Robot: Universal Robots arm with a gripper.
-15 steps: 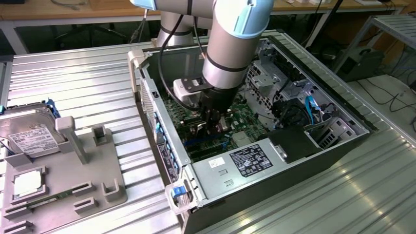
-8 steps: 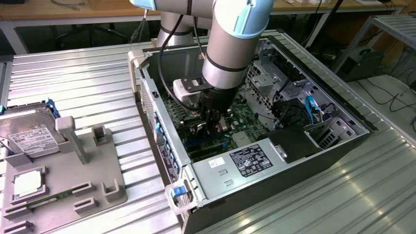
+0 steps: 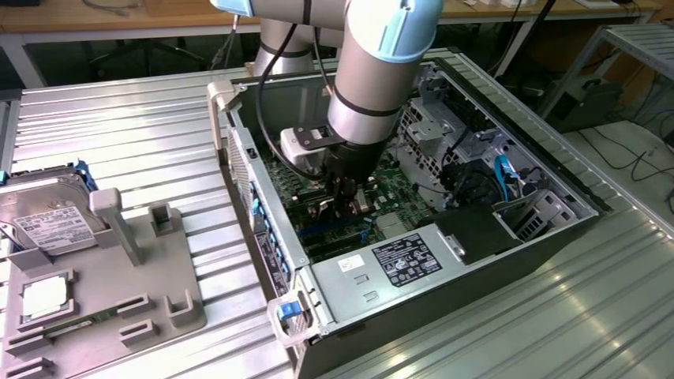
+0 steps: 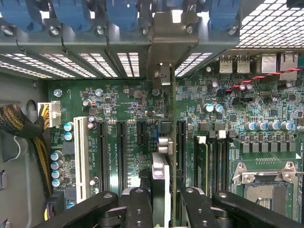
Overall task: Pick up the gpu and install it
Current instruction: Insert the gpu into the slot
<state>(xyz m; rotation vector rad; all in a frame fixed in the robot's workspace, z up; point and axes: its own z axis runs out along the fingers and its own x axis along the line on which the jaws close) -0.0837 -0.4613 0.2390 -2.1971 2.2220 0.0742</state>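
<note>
My gripper (image 4: 166, 209) reaches down into the open computer case (image 3: 474, 260) and is shut on the gpu (image 4: 163, 178). In the wrist view the card appears edge-on between the two black fingers (image 4: 137, 209). It stands upright over the green motherboard (image 4: 118, 104), among the black expansion slots (image 4: 102, 152). Its silver bracket (image 4: 171, 33) reaches the case's rear slot openings. Whether its edge sits in a slot is hidden by the card itself. In the exterior view my gripper (image 3: 346, 197) hangs low over the motherboard (image 3: 395, 189).
A silver hard drive (image 3: 43, 213) rests on a grey fixture (image 3: 116, 300) at the exterior view's left. Inside the case are a labelled power supply (image 3: 406, 260), a drive cage (image 3: 443, 126), sleeved cables (image 4: 23, 128) and a CPU socket (image 4: 266, 190).
</note>
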